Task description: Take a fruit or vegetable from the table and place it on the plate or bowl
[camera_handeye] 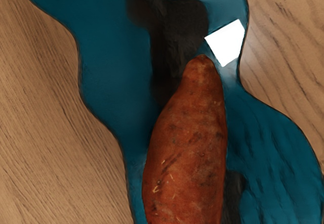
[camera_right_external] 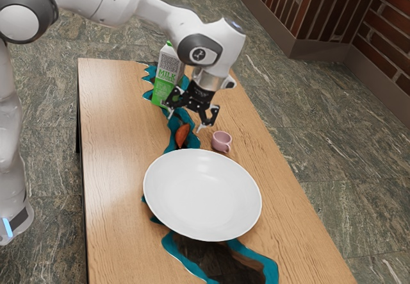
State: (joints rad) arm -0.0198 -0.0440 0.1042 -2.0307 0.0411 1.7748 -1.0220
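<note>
Two black fingers of the end effector (camera_right_external: 187, 120) stand spread apart, released, with nothing clasped between them. The end effector hangs beyond the far rim of the plate (camera_right_external: 202, 194), above the table (camera_right_external: 109, 168) and over the sweet potato (camera_right_external: 183, 134). In the exterior view I cannot tell whether the fingertips touch the sweet potato or stop just short of it.

The sweet potato lies flat on the table, near the plate's far rim but apart from it, and not on the plate. It rests on a teal strip (camera_right_external: 172, 144) set into the wood. This strip passes under the plate and shows again at the plate's near side. In the wrist view the sweet potato (camera_handeye: 187, 148) stretches lengthwise along the teal strip (camera_handeye: 109, 82), with wood grain on both sides. Its skin is reddish brown with darker flecks, and one end tapers to a blunt tip.

The plate is white, round and shallow, and it holds nothing. A small pink cup (camera_right_external: 221, 142) stands upright just beyond the plate's far rim, toward the exterior view's right. A green and white milk carton (camera_right_external: 168, 75) stands upright farther beyond the plate, well apart from it, partly behind the arm.
</note>
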